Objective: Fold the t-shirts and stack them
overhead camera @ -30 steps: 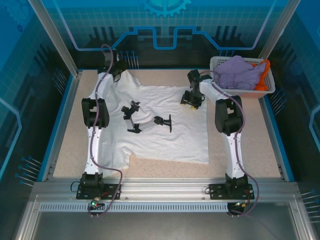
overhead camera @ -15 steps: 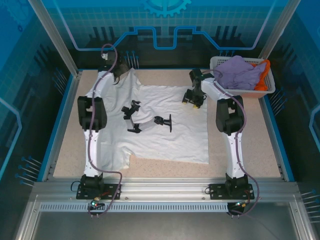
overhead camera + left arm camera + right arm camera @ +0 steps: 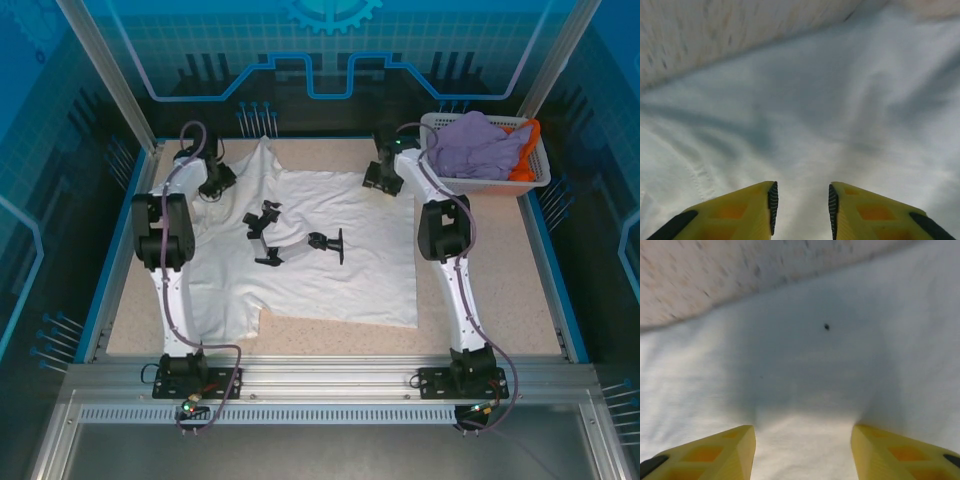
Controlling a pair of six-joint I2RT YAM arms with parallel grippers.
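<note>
The white cotton t-shirt with short sleeves (image 3: 330,285) lies spread flat in the middle of the speckled beige table (image 3: 490,290), with its hem toward the right. Small black printed marks (image 3: 296,240) sit on its chest. One part of the cloth near the far edge is pushed up into a fold, and the near left sleeve lies a little crumpled.

The left gripper (image 3: 213,186) is over the far left part of this shirt, near the sleeve. In the left wrist view its yellow fingers (image 3: 747,212) with black ribbed pads stand with a narrow gap, and nothing is between them; the white cloth is below.

The right gripper (image 3: 381,180) is at the far right corner of the same shirt. In the right wrist view its fingers (image 3: 715,452) stand wide apart above the cloth, close to the cloth edge and the bare table.

The plain lavender t-shirt (image 3: 480,145) and the orange t-shirt (image 3: 528,150) lie bunched together in the white plastic lattice basket (image 3: 436,125), in the far right corner of the table.
</note>
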